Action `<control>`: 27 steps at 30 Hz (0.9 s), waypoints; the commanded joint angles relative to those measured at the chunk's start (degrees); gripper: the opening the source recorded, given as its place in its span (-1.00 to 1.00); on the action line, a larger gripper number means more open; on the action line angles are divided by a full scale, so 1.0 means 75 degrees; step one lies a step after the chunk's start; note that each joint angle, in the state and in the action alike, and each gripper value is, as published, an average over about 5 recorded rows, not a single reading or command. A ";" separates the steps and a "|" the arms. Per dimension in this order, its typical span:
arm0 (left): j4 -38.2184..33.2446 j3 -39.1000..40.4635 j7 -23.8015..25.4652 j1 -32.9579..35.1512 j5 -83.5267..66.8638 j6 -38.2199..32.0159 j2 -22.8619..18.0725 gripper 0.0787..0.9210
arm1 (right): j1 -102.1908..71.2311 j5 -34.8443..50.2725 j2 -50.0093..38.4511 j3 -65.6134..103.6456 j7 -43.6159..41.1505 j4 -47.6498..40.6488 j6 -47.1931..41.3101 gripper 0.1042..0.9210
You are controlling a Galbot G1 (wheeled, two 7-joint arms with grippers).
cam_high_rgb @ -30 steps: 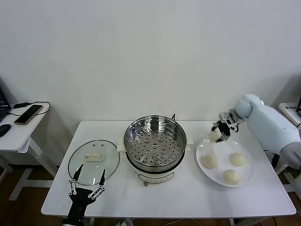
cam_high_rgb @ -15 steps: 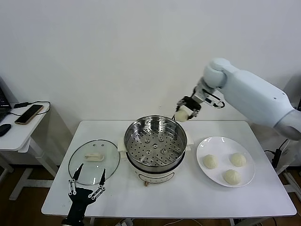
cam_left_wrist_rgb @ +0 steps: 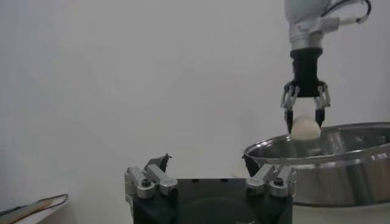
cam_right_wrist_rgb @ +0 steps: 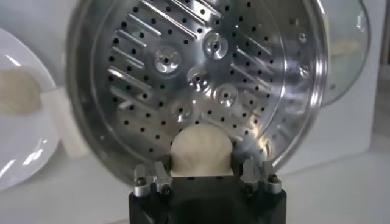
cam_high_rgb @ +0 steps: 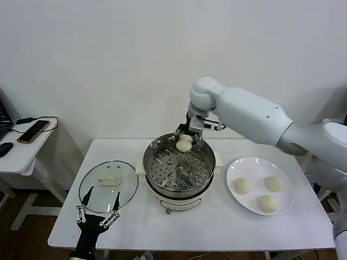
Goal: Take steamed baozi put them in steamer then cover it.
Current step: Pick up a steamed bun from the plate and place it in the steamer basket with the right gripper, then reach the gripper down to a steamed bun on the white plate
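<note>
The shiny steel steamer (cam_high_rgb: pixel 179 162) stands on its cream pot base at mid-table, its perforated floor bare. My right gripper (cam_high_rgb: pixel 185 138) is shut on one cream-white baozi (cam_high_rgb: pixel 185 143) and holds it just over the steamer's far rim; the baozi fills the jaws in the right wrist view (cam_right_wrist_rgb: pixel 202 151) above the steamer floor (cam_right_wrist_rgb: pixel 201 79). Three more baozi (cam_high_rgb: pixel 242 186) lie on the white plate (cam_high_rgb: pixel 286 172) at the right. My left gripper (cam_high_rgb: pixel 98 214) is open and empty near the table's front left edge. The left wrist view shows the right gripper (cam_left_wrist_rgb: pixel 304 119) with the baozi (cam_left_wrist_rgb: pixel 304 128) over the steamer (cam_left_wrist_rgb: pixel 329 161).
The round glass lid (cam_high_rgb: pixel 108 186) with a cream handle lies flat on the table left of the steamer, just behind my left gripper. A side table (cam_high_rgb: pixel 21 146) with a phone stands at the far left.
My right gripper has carried the baozi from the plate side leftward and up to just above the steamer's far rim. The left arm has barely moved.
</note>
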 commanded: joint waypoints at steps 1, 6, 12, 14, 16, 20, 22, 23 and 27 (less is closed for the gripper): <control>0.0015 -0.0013 -0.0009 0.0002 -0.0015 -0.0010 0.0009 0.77 | -0.0301 -0.0611 0.0534 -0.0029 0.0069 -0.0417 0.0126 0.36; 0.0018 -0.0056 -0.0017 -0.0002 -0.0039 -0.0019 0.0015 0.77 | -0.0487 -0.0857 0.0764 0.0134 0.0096 -0.0867 0.0237 0.37; 0.0034 -0.0062 -0.0033 -0.0010 -0.0047 -0.0033 0.0000 0.77 | -0.0672 -0.1007 0.0974 0.0242 0.0168 -0.1230 0.0301 0.45; 0.0029 -0.0070 -0.0038 -0.0012 -0.0048 -0.0033 -0.0001 0.77 | -0.0708 -0.1012 0.1002 0.0247 0.0199 -0.1264 0.0301 0.53; 0.0020 -0.0083 -0.0041 -0.0014 -0.0054 -0.0030 0.0004 0.77 | -0.0724 -0.1012 0.0992 0.0252 0.0217 -0.1246 0.0284 0.64; -0.0001 -0.0103 -0.0045 -0.0021 -0.0077 -0.0015 0.0026 0.77 | -0.0603 -0.0687 0.0769 0.0302 0.0132 -0.0971 0.0069 0.75; -0.0002 -0.0102 -0.0047 -0.0032 -0.0087 -0.0003 0.0038 0.77 | -0.0434 -0.0236 0.0557 0.0314 -0.0016 -0.0762 -0.0156 0.76; -0.0002 -0.0097 -0.0047 -0.0039 -0.0091 0.0004 0.0043 0.77 | -0.0329 0.0049 0.0428 0.0332 -0.0125 -0.0646 -0.0291 0.76; -0.0015 -0.0070 -0.0047 -0.0066 -0.0091 0.0034 0.0056 0.77 | 0.0223 0.1529 -0.0379 0.0430 -0.0825 -0.0130 -0.1376 0.76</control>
